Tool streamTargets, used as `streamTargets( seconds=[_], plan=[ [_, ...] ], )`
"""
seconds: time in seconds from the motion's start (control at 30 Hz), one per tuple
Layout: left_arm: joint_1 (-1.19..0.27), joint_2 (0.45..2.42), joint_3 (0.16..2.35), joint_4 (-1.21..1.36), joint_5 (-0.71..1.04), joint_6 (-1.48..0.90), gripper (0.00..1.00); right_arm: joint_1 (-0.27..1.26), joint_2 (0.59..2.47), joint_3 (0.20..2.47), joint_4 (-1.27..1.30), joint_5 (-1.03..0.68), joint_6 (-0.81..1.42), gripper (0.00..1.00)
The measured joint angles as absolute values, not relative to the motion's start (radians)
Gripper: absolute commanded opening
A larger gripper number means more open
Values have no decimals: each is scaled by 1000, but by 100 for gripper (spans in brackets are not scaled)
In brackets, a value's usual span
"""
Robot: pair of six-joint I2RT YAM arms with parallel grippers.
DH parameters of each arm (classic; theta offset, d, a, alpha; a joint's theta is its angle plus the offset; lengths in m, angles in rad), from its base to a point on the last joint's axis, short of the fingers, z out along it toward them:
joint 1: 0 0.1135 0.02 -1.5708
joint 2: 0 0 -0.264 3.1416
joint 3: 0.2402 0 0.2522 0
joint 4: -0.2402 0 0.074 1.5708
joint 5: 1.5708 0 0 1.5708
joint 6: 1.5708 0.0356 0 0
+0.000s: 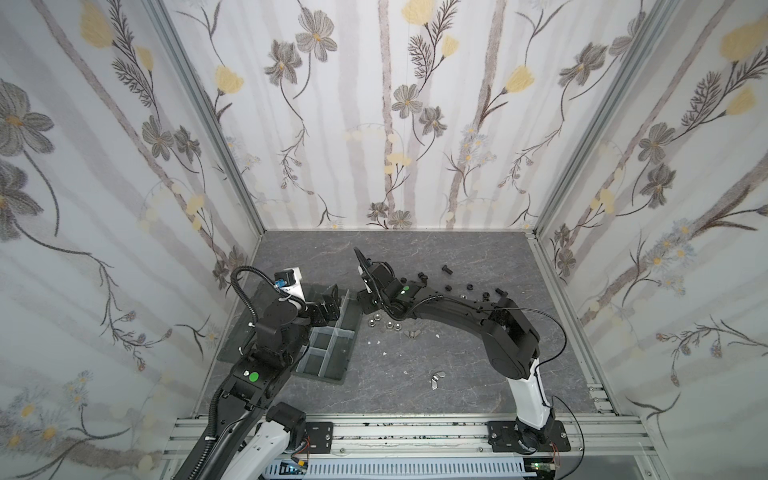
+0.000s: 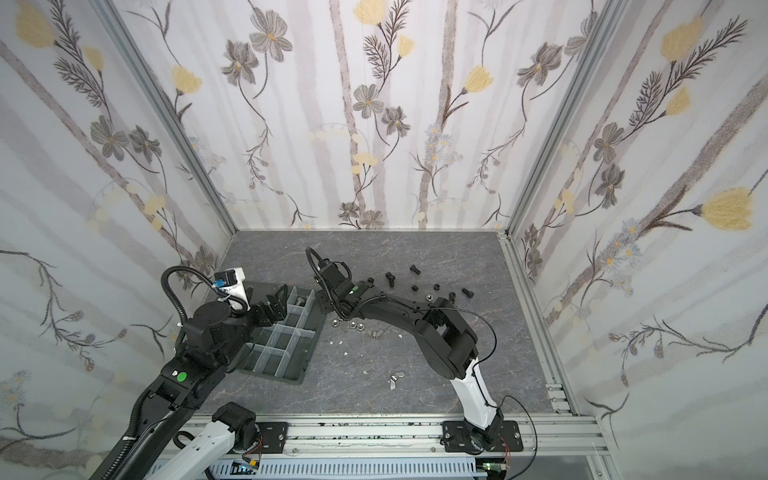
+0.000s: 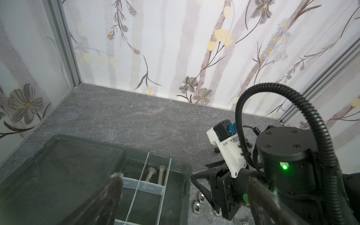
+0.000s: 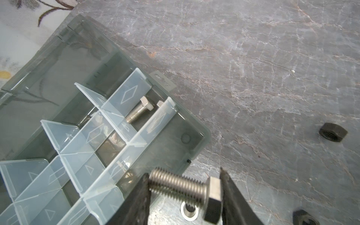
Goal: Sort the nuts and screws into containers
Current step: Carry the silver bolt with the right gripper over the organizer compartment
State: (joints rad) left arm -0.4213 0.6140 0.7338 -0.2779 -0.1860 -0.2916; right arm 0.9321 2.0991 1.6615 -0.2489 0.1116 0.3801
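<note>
Both arms are matte black. The left arm (image 1: 274,328), at the lower left of the frame, bears a round green sticker (image 1: 253,377). The right arm (image 1: 503,332) has a white plastic lower link (image 1: 528,395) on a bolted black base plate (image 1: 498,436). It also has a ribbed black cable conduit (image 3: 268,87), a white camera mount (image 3: 228,148) and a lit green indicator (image 3: 284,167). The right end effector (image 4: 185,194) has flat black fingers.

Screw (image 4: 175,185) in the right pincer (image 4: 184,181): bright threaded metal, satin. Tray (image 4: 171,144) beside pincer: smoky translucent plastic; dividers (image 4: 128,93) frosted, smooth. Nut (image 4: 333,134) near pincer: matt black metal. Tabletop (image 4: 253,58): veined, matt.
</note>
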Motion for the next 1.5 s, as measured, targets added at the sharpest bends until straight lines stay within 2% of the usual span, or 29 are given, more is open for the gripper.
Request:
streamTargets(
  seconds=[0.93,1.0,1.3,1.5],
  plan=[
    [-372,614,718,-242,-183,-314,100,933,2425,2068,-227,-81,384,44],
    [-372,613,718,-242,-182,-314,100,933,2439,2078,-221,-88,385,46],
    [-371,630,718,-242,-162,-314,100,931,2457,2091,-199,-117,411,66],
    [-370,651,723,-244,-155,-314,100,924,2455,2092,-191,-132,418,66]
  ],
)
